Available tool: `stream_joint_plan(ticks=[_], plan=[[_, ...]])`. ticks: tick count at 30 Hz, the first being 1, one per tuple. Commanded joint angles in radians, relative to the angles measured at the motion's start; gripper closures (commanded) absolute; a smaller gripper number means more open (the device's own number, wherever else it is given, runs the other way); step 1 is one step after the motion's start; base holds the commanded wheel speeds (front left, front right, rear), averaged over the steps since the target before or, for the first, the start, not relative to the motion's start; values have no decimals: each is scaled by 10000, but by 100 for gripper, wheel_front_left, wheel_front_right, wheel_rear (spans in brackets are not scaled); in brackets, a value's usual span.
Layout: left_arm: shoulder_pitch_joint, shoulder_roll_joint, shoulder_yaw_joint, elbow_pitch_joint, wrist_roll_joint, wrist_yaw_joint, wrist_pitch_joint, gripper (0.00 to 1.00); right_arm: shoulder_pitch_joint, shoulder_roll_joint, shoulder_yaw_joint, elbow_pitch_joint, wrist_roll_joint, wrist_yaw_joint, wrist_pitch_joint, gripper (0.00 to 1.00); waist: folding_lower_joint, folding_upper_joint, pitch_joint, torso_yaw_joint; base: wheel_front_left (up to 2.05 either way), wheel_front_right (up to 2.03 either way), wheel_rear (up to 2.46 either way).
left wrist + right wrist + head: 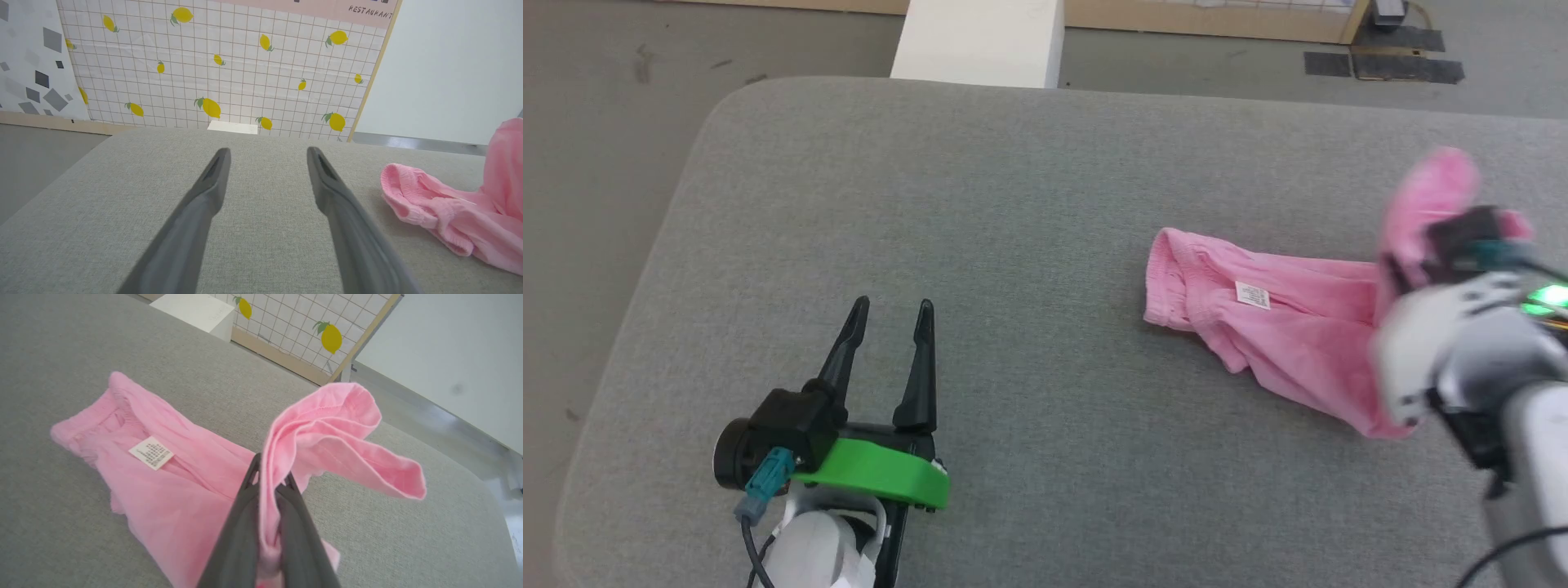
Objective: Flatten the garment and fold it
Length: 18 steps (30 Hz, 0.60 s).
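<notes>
Two items stand beyond the far edge of the grey padded surface (pixel 1013 196): a white block (pixel 978 41) and, behind it, a gridded panel (pixel 229 61) printed with lemons. Dark mats (pixel 1380 61) lie on the floor at the far right.

Left gripper (pixel 892 306): raised over the near left part of the surface, fingers pointing away from the robot, jaws spread wide and empty, well apart from the cloth.

Right gripper (pixel 273 473): at the right side, raised off the surface and blurred in the head view. Its jaws are clamped tight on a bunched fold of the garment (pixel 1282 335).

The garment is light pink and occupies the right half of the surface. Its gathered waistband (pixel 1164 278) lies on the padding at the left end, with a small white label (pixel 1252 296) face up just beside it. The pinched end is lifted, its hem flaring open above the fingertips. The remainder is creased and uneven, not flat.
</notes>
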<state>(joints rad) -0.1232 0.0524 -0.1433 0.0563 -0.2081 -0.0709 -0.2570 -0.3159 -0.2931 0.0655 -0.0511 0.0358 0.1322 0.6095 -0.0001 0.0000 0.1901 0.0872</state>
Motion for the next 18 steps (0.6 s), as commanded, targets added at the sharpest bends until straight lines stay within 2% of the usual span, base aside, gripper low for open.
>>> stream_joint_plan(ticks=[1,7,14,15,16,17,18], plan=[[13,-22,-22,12,-50,-50,-47,0,-360,-54,590,10,21,-15,134,100,1,0,65,130,0,0,0],[-195,-22,-211,6,-235,20,-47,0,-1590,-66,3037,996,427,-15,440,100,1,0,389,492,0,0,0],[-439,-22,-480,-19,-440,148,-47,0,-2395,45,4558,2477,1079,-15,514,98,1,0,700,877,0,0,0],[-443,-22,-484,-21,-458,174,-47,0,-2442,42,4700,2565,1209,-15,495,79,1,0,715,891,0,0,0],[-444,-22,-480,-27,-478,197,-47,0,-2496,33,4845,2631,1376,-15,443,33,1,0,727,894,0,0,0],[-439,-22,-471,-30,-480,210,-47,0,-2533,15,4950,2654,1496,-15,386,0,1,0,731,885,0,0,0],[-426,-22,-456,-31,-476,224,-47,0,-2563,-23,5095,2662,1651,-15,353,0,1,0,728,861,0,0,0]])
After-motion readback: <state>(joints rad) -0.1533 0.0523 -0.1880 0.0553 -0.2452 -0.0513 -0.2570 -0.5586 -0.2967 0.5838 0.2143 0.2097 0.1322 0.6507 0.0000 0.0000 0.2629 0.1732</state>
